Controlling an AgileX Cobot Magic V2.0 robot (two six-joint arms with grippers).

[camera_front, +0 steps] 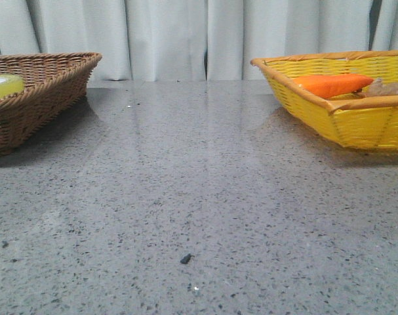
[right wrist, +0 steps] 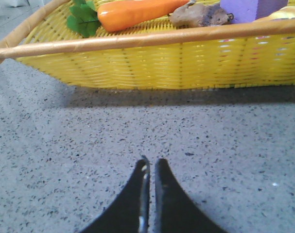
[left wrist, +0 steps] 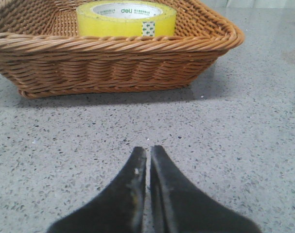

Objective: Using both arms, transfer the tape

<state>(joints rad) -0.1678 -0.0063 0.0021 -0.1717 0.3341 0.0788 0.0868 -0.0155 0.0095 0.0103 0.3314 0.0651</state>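
The yellow tape roll (left wrist: 126,19) with a white printed core lies flat in the brown wicker basket (left wrist: 113,58). In the front view only its edge (camera_front: 3,85) shows inside that basket (camera_front: 41,98) at the far left. My left gripper (left wrist: 148,150) is shut and empty, low over the table in front of the brown basket. My right gripper (right wrist: 151,162) is shut and empty, low over the table in front of the yellow basket (right wrist: 162,63). Neither gripper shows in the front view.
The yellow basket (camera_front: 356,111) at the right holds a toy carrot (right wrist: 137,12) with green leaves (right wrist: 84,19), a brown lump (right wrist: 200,14) and a purple block (right wrist: 249,7). The grey speckled table (camera_front: 199,197) lies between the baskets. A curtain hangs behind.
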